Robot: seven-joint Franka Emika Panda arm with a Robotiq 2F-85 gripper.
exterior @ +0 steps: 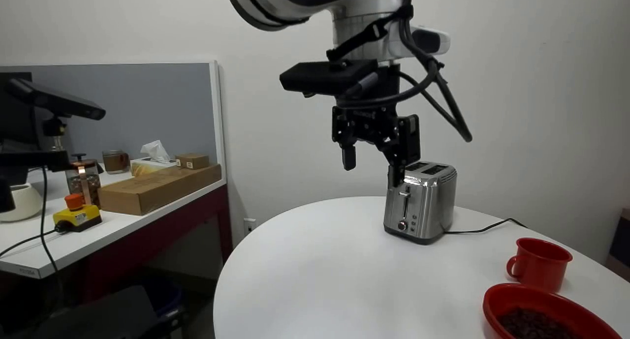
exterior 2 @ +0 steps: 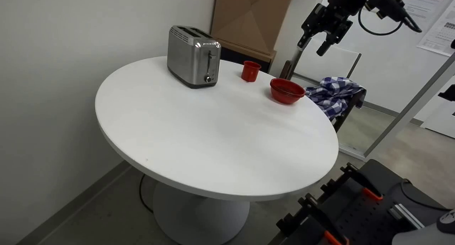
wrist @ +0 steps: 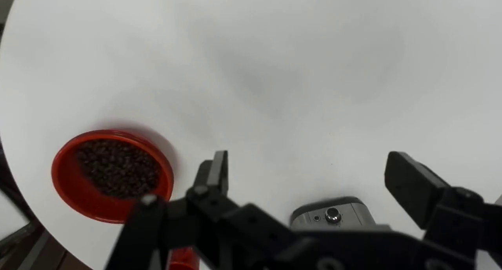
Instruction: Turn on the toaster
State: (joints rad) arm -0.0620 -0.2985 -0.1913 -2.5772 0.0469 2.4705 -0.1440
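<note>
The silver toaster (exterior: 440, 206) stands upright on the round white table (exterior: 315, 275); it also shows in an exterior view (exterior 2: 181, 56). Its dark slide lever (exterior: 405, 195) sits high in its slot, also in an exterior view (exterior 2: 212, 56). A round knob (exterior: 402, 225) is below it. In the wrist view only the toaster's lower front (wrist: 349, 215) and knob (wrist: 333, 215) show; the lever is hidden behind the gripper. My gripper (exterior: 371, 170) is open and empty, pointing down above the table, apart from the toaster. It also shows in an exterior view (exterior 2: 312, 49) and the wrist view (wrist: 308, 160).
A red mug (exterior: 541, 266) and a red bowl (exterior 2: 286, 97) of dark beans stand on the table beside the toaster. A black cord (exterior: 485, 230) runs from the toaster. The wall is behind it. A chair with a checked cloth (exterior 2: 332, 94) stands past the table edge.
</note>
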